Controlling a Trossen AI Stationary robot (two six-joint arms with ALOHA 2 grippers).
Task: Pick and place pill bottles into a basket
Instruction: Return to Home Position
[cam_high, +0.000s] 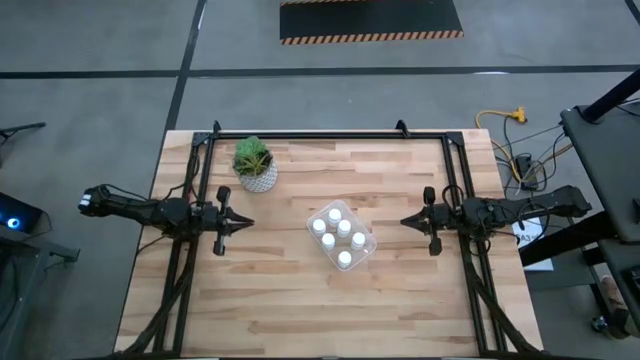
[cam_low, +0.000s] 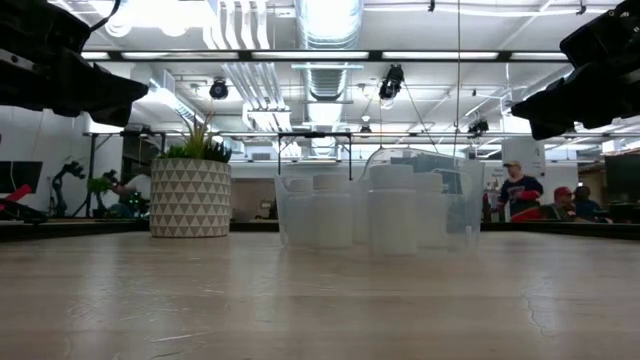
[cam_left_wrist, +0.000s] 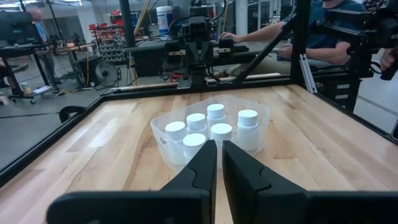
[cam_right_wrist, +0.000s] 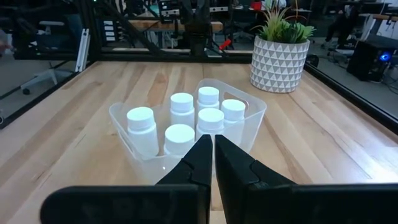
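Note:
Several small white pill bottles (cam_high: 337, 236) stand upright on their bases inside the clear plastic basket (cam_high: 366, 247), which sits flat on the wooden table near its middle. The wrist views show the bottles (cam_right_wrist: 180, 118) and the basket's rim (cam_left_wrist: 163, 122) from either side. My left gripper (cam_high: 247, 224) hovers shut over the table's left side, pointing toward the basket. My right gripper (cam_high: 404, 220) hovers shut over the right side, facing the basket as well. Neither one touches anything.
A white patterned pot with a green plant (cam_high: 255, 165) stands at the far left of the basket. A black frame (cam_high: 330, 135) borders the table. People sit in the room beyond (cam_left_wrist: 323, 31). Bare wood lies along the near edge (cam_high: 330, 320).

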